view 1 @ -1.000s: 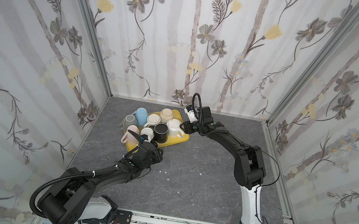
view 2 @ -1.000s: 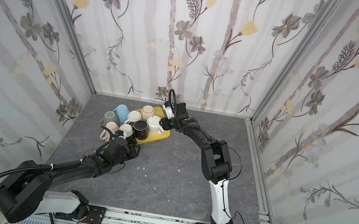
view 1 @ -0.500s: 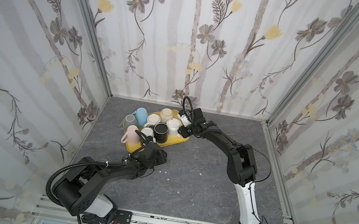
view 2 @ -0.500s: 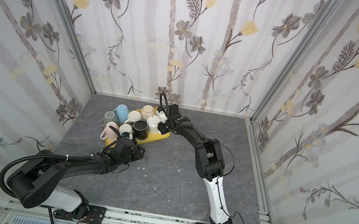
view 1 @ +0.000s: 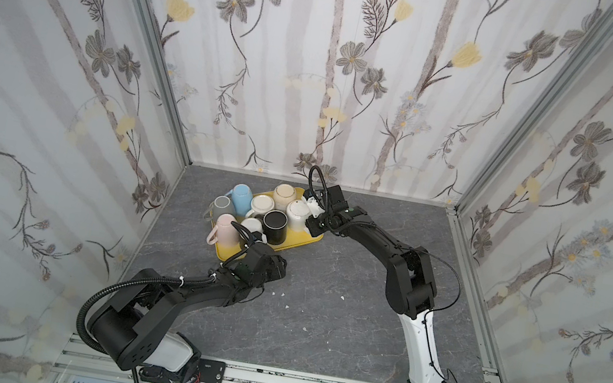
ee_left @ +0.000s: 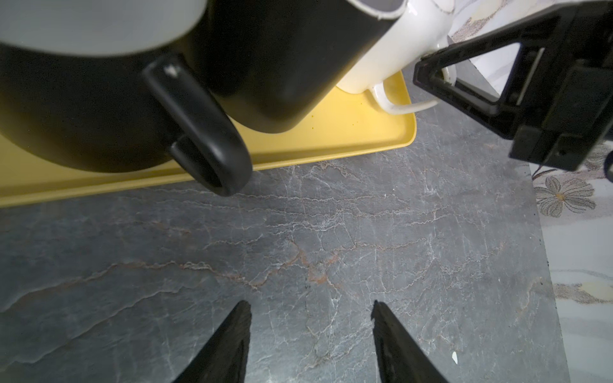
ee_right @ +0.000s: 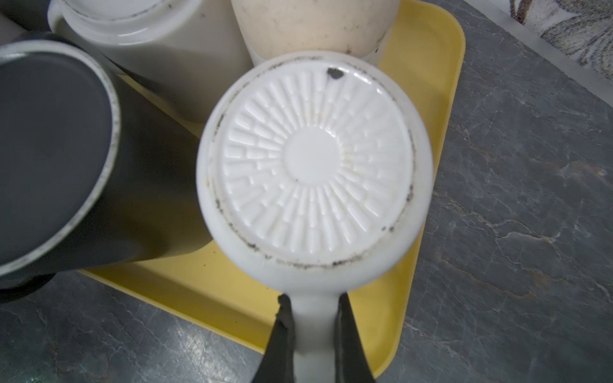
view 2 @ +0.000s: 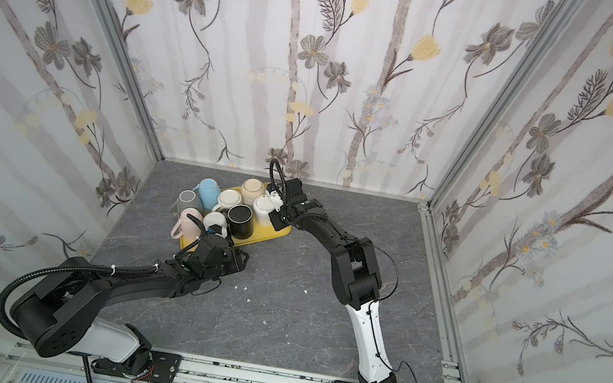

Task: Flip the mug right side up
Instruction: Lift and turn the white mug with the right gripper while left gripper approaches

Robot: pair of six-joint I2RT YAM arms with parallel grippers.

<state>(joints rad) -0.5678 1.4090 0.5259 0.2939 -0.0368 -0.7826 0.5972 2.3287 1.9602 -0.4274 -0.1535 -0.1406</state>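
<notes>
The right gripper (ee_right: 313, 301) pinches the handle (ee_right: 315, 331) of the upside-down white mug (ee_right: 311, 165) on the yellow tray (ee_right: 441, 83) beside a black mug (ee_right: 149, 199), likely ready to flip it. The left gripper (ee_left: 311, 308) hangs open over the tabletop (ee_left: 331, 232).

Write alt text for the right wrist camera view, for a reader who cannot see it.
The right gripper is closed on the handle of an upside-down white mug, whose ribbed base faces the camera. The mug sits on a yellow tray, next to a black mug and a beige mug, on a grey table.
</notes>
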